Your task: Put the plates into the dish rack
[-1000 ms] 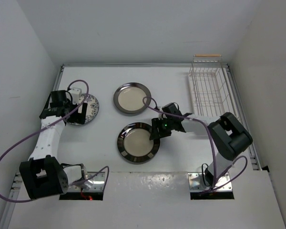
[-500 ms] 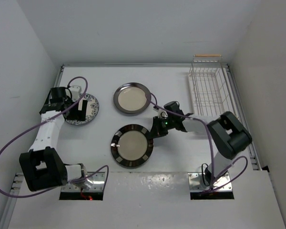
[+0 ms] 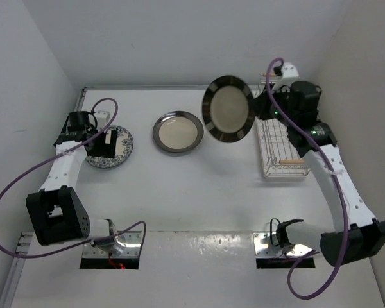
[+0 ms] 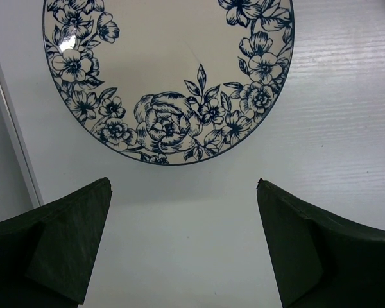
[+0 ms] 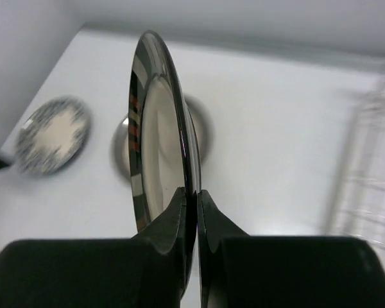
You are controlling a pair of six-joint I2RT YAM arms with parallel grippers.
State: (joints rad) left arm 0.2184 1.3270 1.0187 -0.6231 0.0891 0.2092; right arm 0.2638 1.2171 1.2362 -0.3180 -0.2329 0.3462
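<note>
One of the three plates is off the bench (image 3: 199, 192): the dark-rimmed plate with pale rim marks (image 3: 228, 109) hangs in the air on edge, pinched by its rim between the clenched right jaws, which the right wrist view shows meeting on either side of the thin lip with the plate rising straight up from them. What the coming move turns on is how this plate lies to the dish rack (image 3: 277, 144). In the top view the plate is just to the left of the rack's far end and above it. The jaws hold the rim on the side nearest the rack, so most of the plate hangs out over bare bench and not over the wires. The rack's long axis runs away from the arm bases, with one wooden handle (image 3: 293, 161) at the near end. By my judgement the plate has to travel right and down, keeping its on-edge pose, and its face should be turned across that long axis so the rim drops between the wires. The right arm is plainly the nearer one for this. The other two plates lie flat on the bench, well apart from the rack: the dark-rimmed cream-centred plate (image 3: 177, 132) near the middle, and the white-and-blue floral plate (image 4: 167, 77) at the left. There the left jaws are spread wide and empty, just short of the floral plate's rim.
</note>
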